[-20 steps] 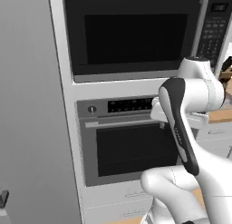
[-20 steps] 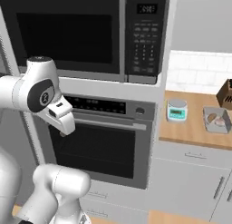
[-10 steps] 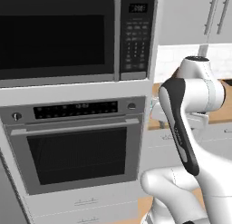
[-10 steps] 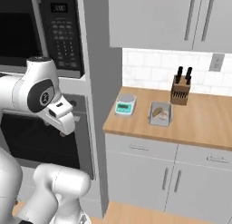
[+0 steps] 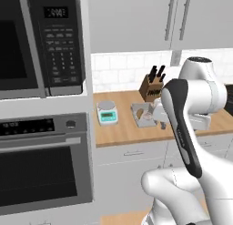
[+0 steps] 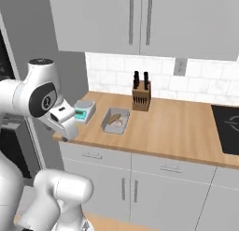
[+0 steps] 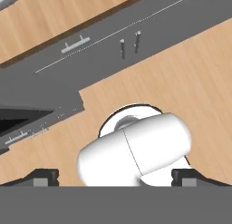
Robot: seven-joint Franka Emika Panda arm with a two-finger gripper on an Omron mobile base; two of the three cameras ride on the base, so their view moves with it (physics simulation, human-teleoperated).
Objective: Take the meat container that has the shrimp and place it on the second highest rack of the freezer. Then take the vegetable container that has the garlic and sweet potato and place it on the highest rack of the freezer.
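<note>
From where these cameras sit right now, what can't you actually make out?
- Tray contents: a tan oblong and a pale lump, too small to name; in the left base view the arm covers part of the tray.
- Scale: partly hidden by the arm in the right base view.
- Stovetop: cut off by the right edge.
- End effector: open, fingertips barely visible at the hand view's bottom.

Table [image 6: 177, 127]: warm light wood grain. Tray [image 6: 108, 125]: grey; inside you see tan-brown sweet potato [image 6: 114, 118] and pale pinkish garlic [image 6: 118, 124]. Scale [image 5: 107, 113]: grey top, teal front. Knife block [image 6: 140, 97]: brown, black handles. Cabinets [image 6: 144, 19]: flat grey, silver handles. Backsplash [image 6: 112, 68]: white tile. Microwave [image 5: 41, 42] and oven [image 5: 41, 174]: black glass, grey trim.
</note>
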